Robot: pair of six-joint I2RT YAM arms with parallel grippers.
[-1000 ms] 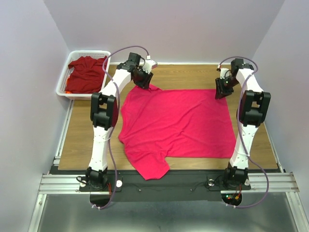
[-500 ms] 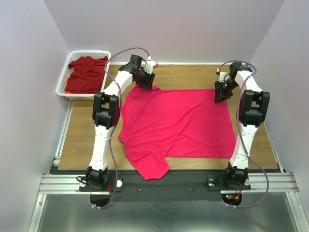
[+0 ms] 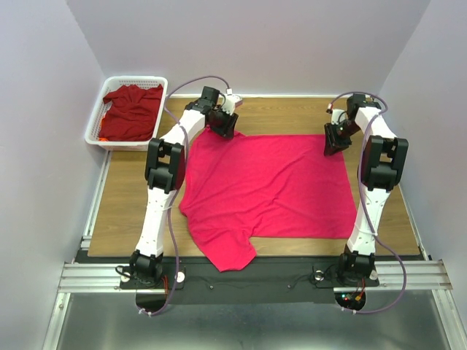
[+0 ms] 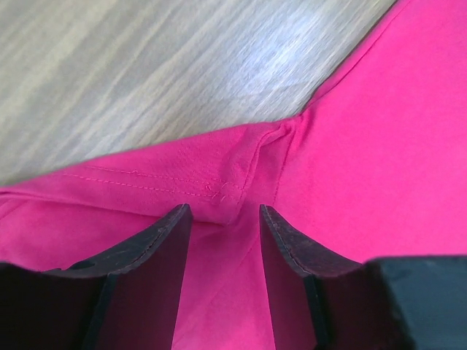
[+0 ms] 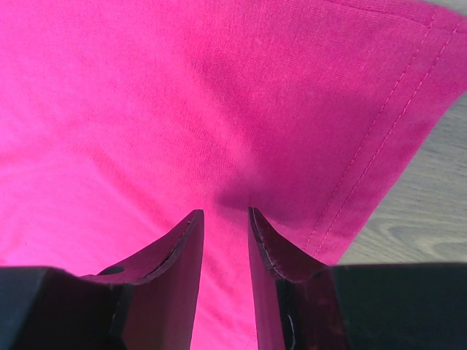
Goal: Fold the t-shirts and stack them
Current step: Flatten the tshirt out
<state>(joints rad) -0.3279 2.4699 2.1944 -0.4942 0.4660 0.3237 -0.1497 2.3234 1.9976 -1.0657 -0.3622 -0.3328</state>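
Note:
The bright pinkish-red t-shirt lies spread flat over the middle of the wooden table, with one sleeve hanging off the near edge. My left gripper is down on its far left corner. In the left wrist view its jaws stand open astride a stitched sleeve seam. My right gripper is down on the shirt's far right hem corner. In the right wrist view its jaws are narrowly open with cloth between them. The darker maroon-red t-shirt lies crumpled in the basket.
The white mesh basket stands at the far left corner of the table. Bare wood shows to the left of the pink shirt and along the far edge. Grey walls close in on both sides.
My left gripper has moved right and down onto the shirt's far left corner. My right gripper has lowered slightly onto the far right corner. The shirt has not shifted.

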